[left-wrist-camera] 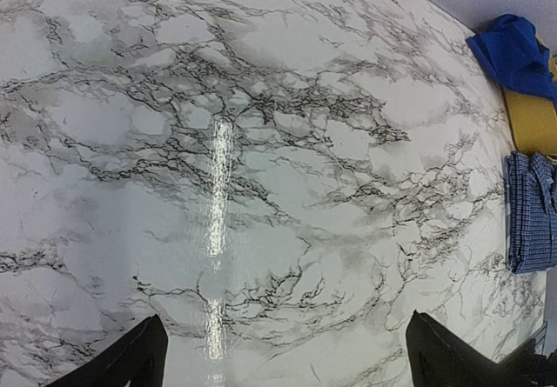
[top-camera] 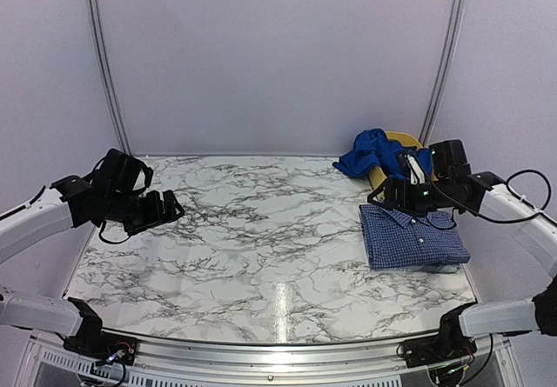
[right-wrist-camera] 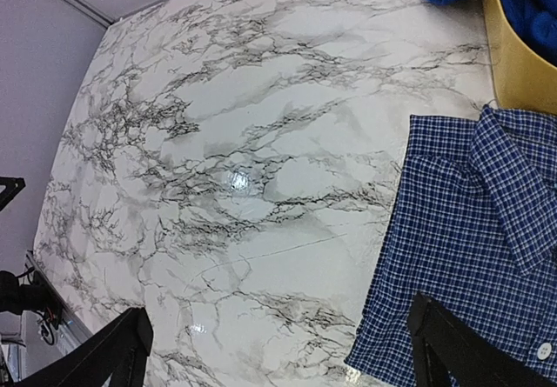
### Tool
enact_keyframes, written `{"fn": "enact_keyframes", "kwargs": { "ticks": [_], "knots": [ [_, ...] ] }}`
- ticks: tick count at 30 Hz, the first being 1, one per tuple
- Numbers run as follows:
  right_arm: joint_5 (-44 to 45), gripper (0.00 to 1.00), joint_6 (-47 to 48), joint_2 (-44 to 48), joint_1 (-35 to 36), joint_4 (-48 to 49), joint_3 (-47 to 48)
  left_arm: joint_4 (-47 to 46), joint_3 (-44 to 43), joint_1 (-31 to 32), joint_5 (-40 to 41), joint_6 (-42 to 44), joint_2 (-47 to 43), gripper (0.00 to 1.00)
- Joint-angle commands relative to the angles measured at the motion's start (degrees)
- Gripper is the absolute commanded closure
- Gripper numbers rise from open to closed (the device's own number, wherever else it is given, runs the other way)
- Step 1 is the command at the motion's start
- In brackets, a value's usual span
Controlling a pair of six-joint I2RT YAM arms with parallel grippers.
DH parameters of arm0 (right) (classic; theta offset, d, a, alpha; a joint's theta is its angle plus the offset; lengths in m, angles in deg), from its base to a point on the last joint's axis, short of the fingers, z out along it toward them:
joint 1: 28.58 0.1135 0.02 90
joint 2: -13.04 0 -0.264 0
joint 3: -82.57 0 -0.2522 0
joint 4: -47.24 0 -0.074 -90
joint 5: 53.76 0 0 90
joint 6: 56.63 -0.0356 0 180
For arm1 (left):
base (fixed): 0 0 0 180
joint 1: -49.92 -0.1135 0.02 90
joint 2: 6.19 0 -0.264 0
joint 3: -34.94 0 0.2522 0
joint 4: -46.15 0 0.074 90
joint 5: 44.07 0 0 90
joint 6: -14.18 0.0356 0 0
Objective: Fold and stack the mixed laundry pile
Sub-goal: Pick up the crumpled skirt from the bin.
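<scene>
Our left hand (top-camera: 167, 207) and right hand (top-camera: 385, 197) hang released — the checked shirt (top-camera: 412, 239) lies folded, so we judge the royal-blue garment (top-camera: 369, 154) needs grasping next.

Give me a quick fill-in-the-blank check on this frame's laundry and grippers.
1. The checked shirt lies folded on the ____ side of the table.
2. The blue garment hangs out of the ____ tub.
3. The left gripper and right gripper are both ____, holding nothing.
Missing words: right; yellow; open.
</scene>
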Motion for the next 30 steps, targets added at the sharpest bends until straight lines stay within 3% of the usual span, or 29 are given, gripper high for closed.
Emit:
{"fn": "enact_keyframes", "kwargs": {
  "ticks": [1,9,15,21,24,30],
  "knots": [
    [-0.4,0.01,0.9,-0.1,-1.6,3.0,3.5,-1.4,-2.5,0.2,-0.2,0.5,-0.3,0.01],
    [-0.1,0.01,5.7,-4.4,-15.0,3.0,17.8,-1.5,-6.4,0.1,2.8,1.2,2.3,0.01],
    [7.8,0.02,7.6,-19.2,-16.8,0.9,33.9,-3.1,-8.3,0.1,3.5,0.3,5.9,0.01],
    [10.3,0.04,7.6,-33.7,-18.5,-0.5,42.8,-3.2,-11.1,0.1,4.7,0.8,10.9,0.01],
    [13.9,0.08,9.9,-42.8,-18.5,-3.9,49.0,-3.3,-12.5,-0.1,5.6,0.5,13.0,0.01],
    [21.5,0.09,14.3,-54.3,-18.5,-6.0,55.8,-3.3,-14.1,-0.9,5.7,0.5,16.5,0.01]
  ]
}}
